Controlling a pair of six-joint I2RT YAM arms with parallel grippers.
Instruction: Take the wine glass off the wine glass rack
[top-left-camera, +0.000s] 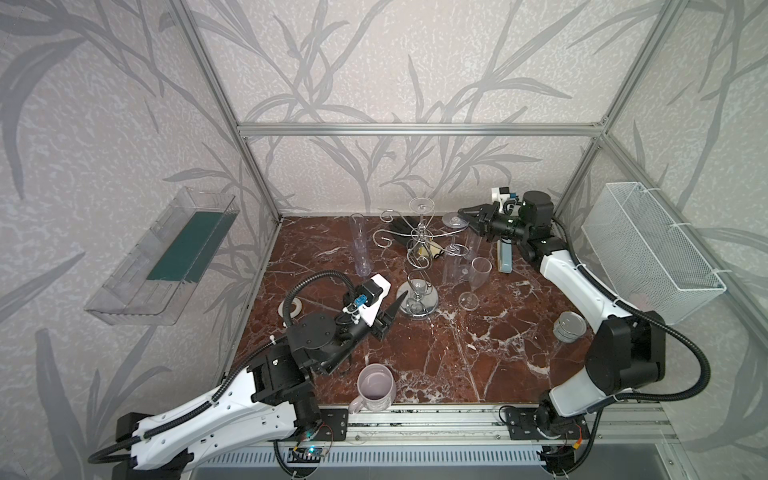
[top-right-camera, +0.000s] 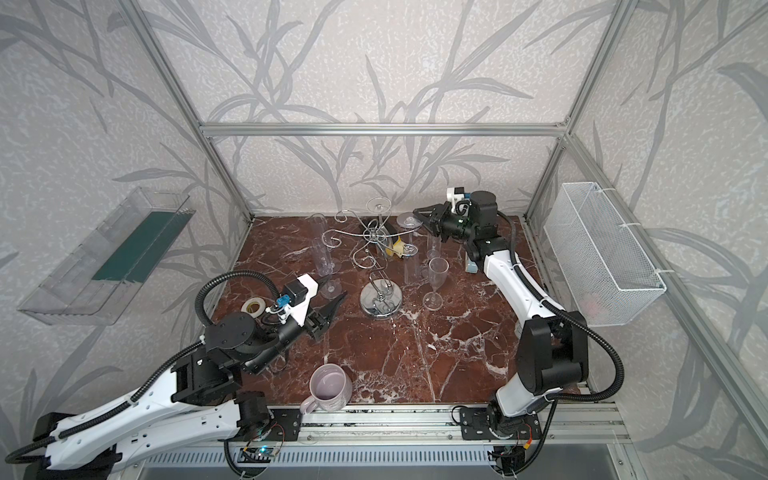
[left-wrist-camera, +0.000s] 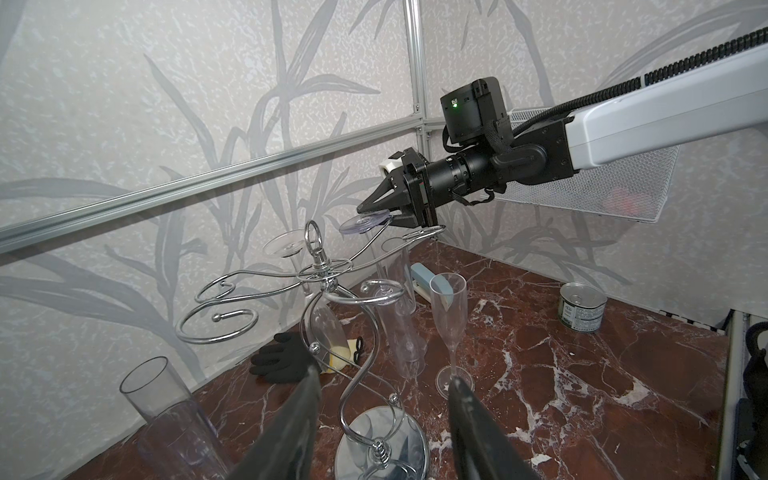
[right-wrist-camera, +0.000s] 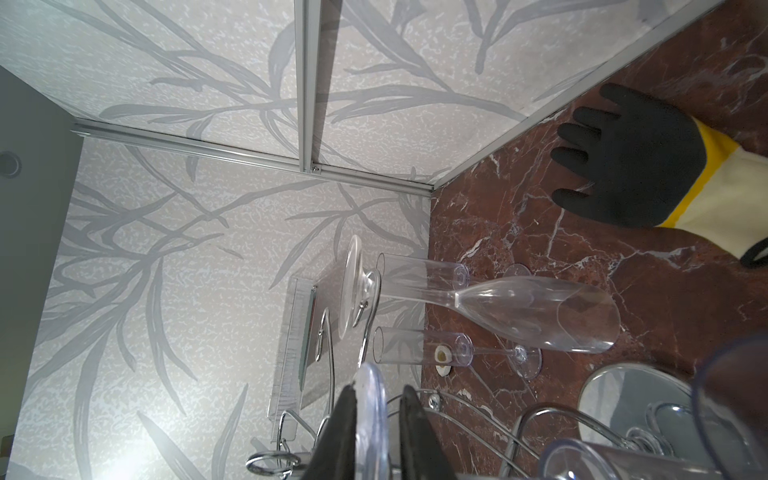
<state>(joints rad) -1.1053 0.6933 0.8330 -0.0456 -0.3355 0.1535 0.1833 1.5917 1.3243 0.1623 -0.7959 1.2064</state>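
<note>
The chrome wine glass rack (top-left-camera: 417, 301) (top-right-camera: 381, 299) (left-wrist-camera: 324, 286) stands mid-table on its round mirror base. A clear wine glass (top-left-camera: 453, 219) (top-right-camera: 409, 219) (left-wrist-camera: 365, 222) (right-wrist-camera: 370, 415) hangs upside down from its right arm, foot on top. My right gripper (top-left-camera: 465, 219) (top-right-camera: 422, 220) (left-wrist-camera: 374, 216) (right-wrist-camera: 380, 388) has its jaws narrowly on either side of that foot, one touching it and a thin gap at the other. My left gripper (top-left-camera: 392, 313) (top-right-camera: 332, 311) (left-wrist-camera: 382, 376) is open and empty, high near the rack. A second glass (top-left-camera: 420, 204) (right-wrist-camera: 353, 286) hangs at the back.
Flutes (top-left-camera: 359, 245) stand left of the rack and two flutes stand right of it. A black glove (top-left-camera: 405, 232) lies behind. Mug (top-left-camera: 374, 390) at the front edge, tin can (top-left-camera: 568, 326) right, tape roll (top-left-camera: 296, 308) left. Mesh basket (top-left-camera: 648, 249) on the right wall.
</note>
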